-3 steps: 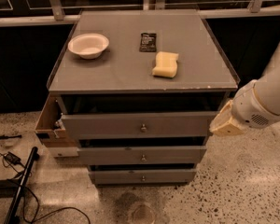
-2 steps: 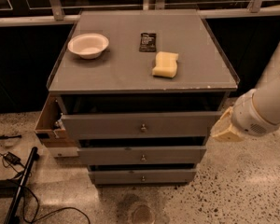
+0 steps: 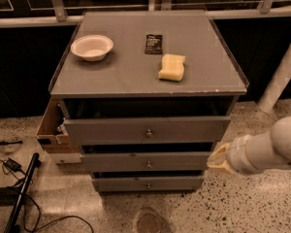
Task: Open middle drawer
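Hovering beside the cabinet (image 3: 136, 79), pincer (image 3: 217, 160) just right of middle drawer (image 3: 149, 162)

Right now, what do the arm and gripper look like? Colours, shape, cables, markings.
The arm is a thick, rounded off-white tube with a banded section at the wrist. The gripper, at the right end of the middle drawer, is a tapered cream-yellow piece. No cables or markings are visible on either.

Grey middle drawer (image 3: 116, 162), 1 centre knob (image 3: 148, 164); gripper (image 3: 217, 161) beside right end.
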`<control>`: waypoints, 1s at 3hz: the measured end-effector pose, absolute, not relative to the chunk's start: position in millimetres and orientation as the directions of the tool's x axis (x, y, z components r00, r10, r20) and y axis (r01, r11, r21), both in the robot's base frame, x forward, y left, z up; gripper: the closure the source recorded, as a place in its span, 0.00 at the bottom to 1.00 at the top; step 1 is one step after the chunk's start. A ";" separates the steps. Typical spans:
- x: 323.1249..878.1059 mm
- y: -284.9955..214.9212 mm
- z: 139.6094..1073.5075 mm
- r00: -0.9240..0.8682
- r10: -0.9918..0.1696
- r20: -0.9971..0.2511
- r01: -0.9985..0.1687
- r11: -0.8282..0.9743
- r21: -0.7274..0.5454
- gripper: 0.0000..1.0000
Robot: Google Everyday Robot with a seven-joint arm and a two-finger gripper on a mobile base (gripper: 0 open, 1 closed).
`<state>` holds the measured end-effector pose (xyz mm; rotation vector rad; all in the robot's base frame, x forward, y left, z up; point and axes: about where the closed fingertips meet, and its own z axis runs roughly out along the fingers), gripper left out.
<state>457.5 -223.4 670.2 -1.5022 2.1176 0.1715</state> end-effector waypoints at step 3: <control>471.2 -214.7 591.2 -0.262 -0.804 -0.534 -0.903 0.400 -0.159 1.00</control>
